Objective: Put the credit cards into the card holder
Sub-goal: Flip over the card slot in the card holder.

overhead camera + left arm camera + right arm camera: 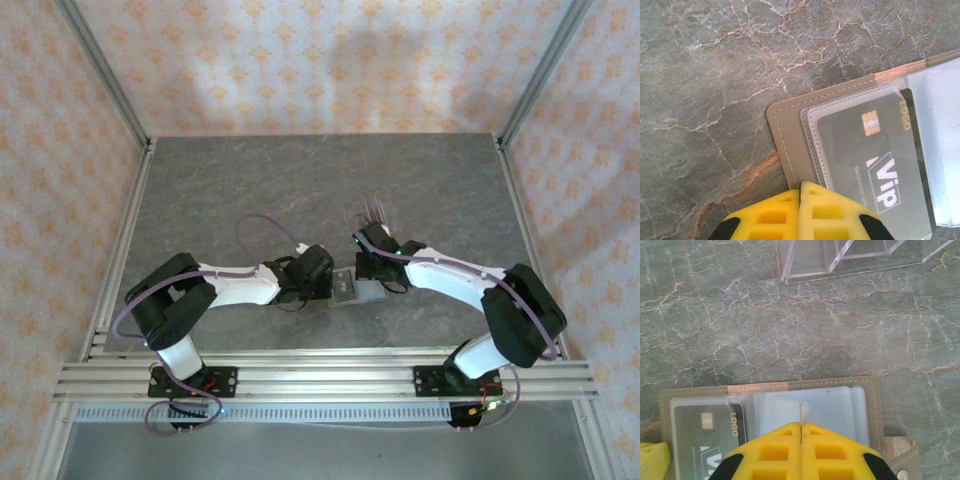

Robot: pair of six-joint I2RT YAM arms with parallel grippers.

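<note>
The holder [872,390] lay open on the worktop [790,325], a dark card [865,165] sleeved inside, with left fingers [770,217] and right fingers [772,450] both clenched over it.

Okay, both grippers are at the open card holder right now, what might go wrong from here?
1. The right gripper is shut at a thin clear sleeve edge of the card holder. If it has pinched it, lifting may drag the whole holder up.
2. The left gripper is shut over just the holder's edge near a corner, so the holder might pivot or slide.
3. The clear rack stands close beyond the holder. A forward sweep might knock it.
</note>
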